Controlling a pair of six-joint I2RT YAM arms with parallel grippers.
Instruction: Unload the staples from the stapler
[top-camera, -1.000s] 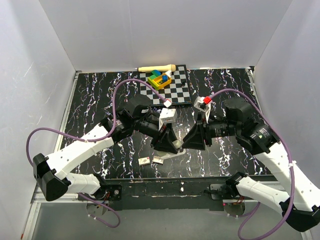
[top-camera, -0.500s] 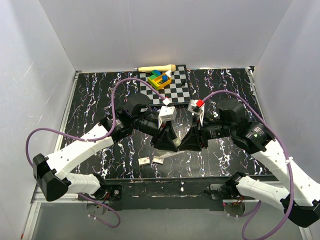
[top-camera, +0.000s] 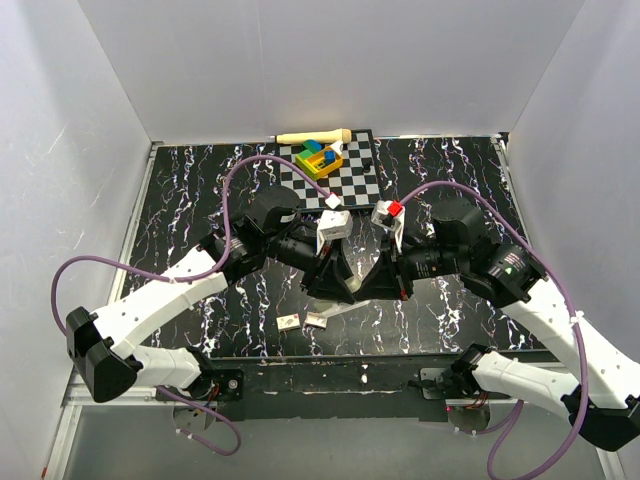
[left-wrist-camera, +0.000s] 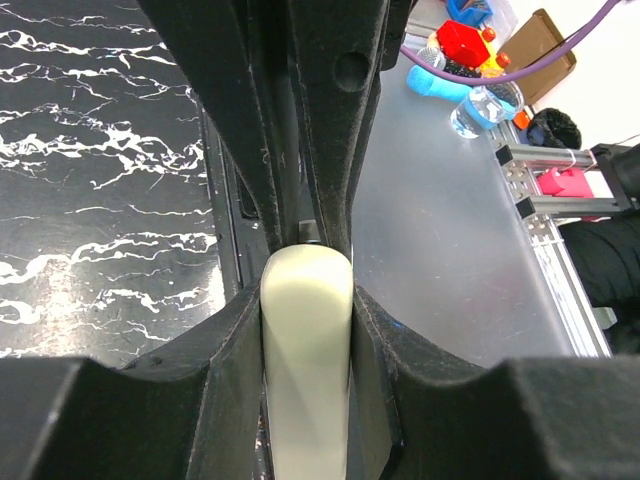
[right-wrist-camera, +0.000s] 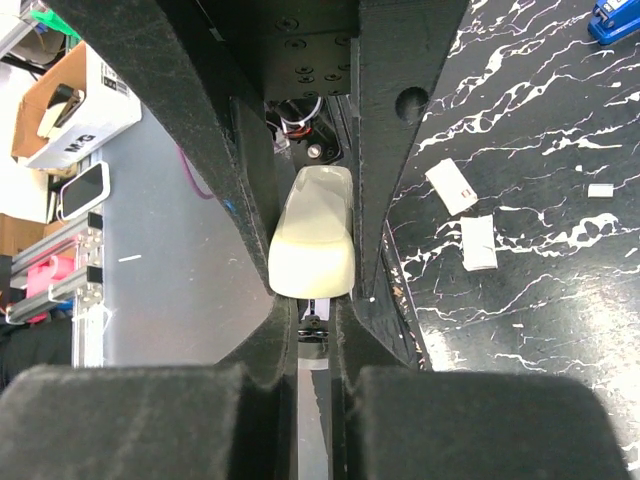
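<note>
- The stapler (left-wrist-camera: 305, 345) is off the table (top-camera: 180, 200), held in the air over its near middle, where the two grippers meet tip to tip. A cream-coloured, rounded end of it shows between the fingers, and a long pale bar of it sticks out below the grippers.
- At the back of the table, a chequered board (top-camera: 362, 185) carries a cluster of yellow, green and blue blocks (top-camera: 318, 158) on its far-left corner. A wooden stick (top-camera: 313, 136) lies just beyond the board's far edge.
- The left gripper (left-wrist-camera: 305, 300) is clamped on the stapler's two long sides. The cream body fills the gap between its fingers, and the rounded end points at the other gripper.
- The right gripper (right-wrist-camera: 315, 310) has its jaws drawn nearly together on a thin dark and silvery part that sticks out of that rounded end. Its fingertips sit just beside the cream body; whether they touch it cannot be told.
- Below the grippers and a little to the near-left, two small pale strips (right-wrist-camera: 450, 186) lie side by side on the marbled top.
- A small blue thing (right-wrist-camera: 614, 22) sits well apart from the strips, cut off by the edge of the right wrist view.
- The left arm (top-camera: 170, 290) rises from its base at the near-left. Its white link slants up and inward, and its black forearm runs rightward toward the middle.
- The right arm (top-camera: 540, 300) mirrors this, folding up from the near-right with its forearm running leftward.
- Both wrists are level enough that the jaws open sideways, and both wrist cameras look down past the fingers onto the table.
</note>
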